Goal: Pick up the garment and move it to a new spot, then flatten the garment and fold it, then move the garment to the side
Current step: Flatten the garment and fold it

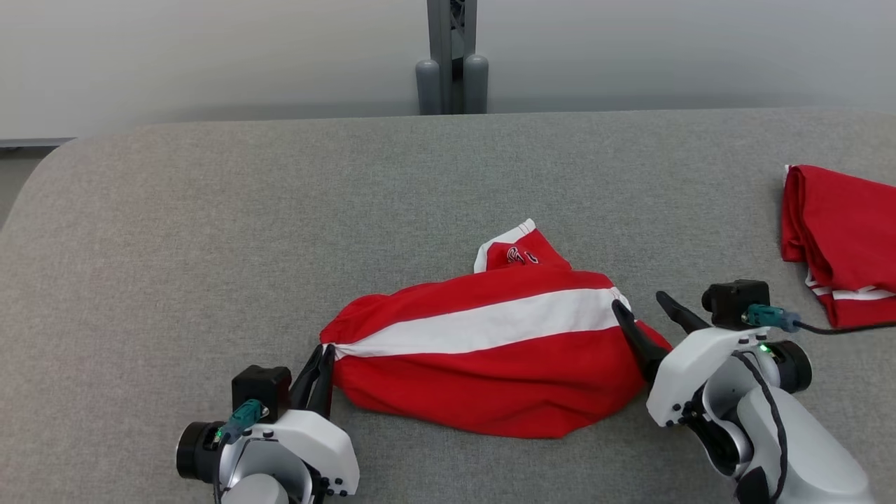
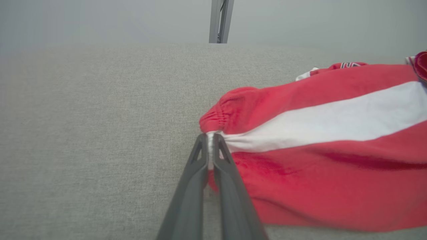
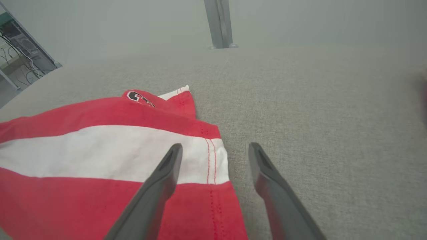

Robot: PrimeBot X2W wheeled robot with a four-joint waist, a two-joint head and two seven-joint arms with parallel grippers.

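Observation:
The garment (image 1: 490,350) is a pair of red shorts with a white side stripe, lying crumpled at the middle front of the grey table (image 1: 280,210). My left gripper (image 1: 323,350) is shut on the garment's left end, where the gathered waistband meets the white stripe (image 2: 210,146). The garment (image 2: 317,150) stretches off to the right in the left wrist view. My right gripper (image 1: 638,301) is open at the garment's right hem, one finger over the cloth and the other over bare table. In the right wrist view the garment (image 3: 100,156) lies under the left finger (image 3: 166,173) of the right gripper (image 3: 215,148).
A second red garment (image 1: 843,241), folded, lies at the table's right edge. A grey post (image 1: 451,56) stands behind the table's far edge. The table's rounded left corner (image 1: 49,168) drops off to the floor.

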